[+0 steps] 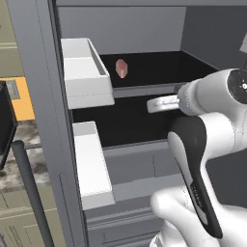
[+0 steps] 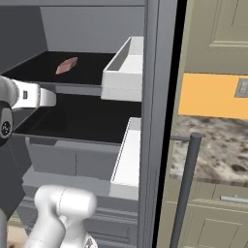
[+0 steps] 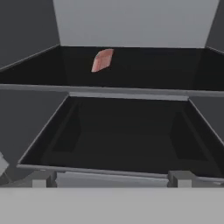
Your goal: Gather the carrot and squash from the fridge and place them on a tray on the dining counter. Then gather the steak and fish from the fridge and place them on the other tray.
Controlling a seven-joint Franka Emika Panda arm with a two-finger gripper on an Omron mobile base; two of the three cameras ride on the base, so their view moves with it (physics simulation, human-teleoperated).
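My end effector (image 3: pixel 109 178) is spread wide and empty at the near edge of the lower fridge shelf (image 3: pixel 122 140), while the steak (image 3: pixel 102 60) lies far back on the upper shelf (image 3: pixel 131 90), whose lip I judge my wrist could strike when reaching.
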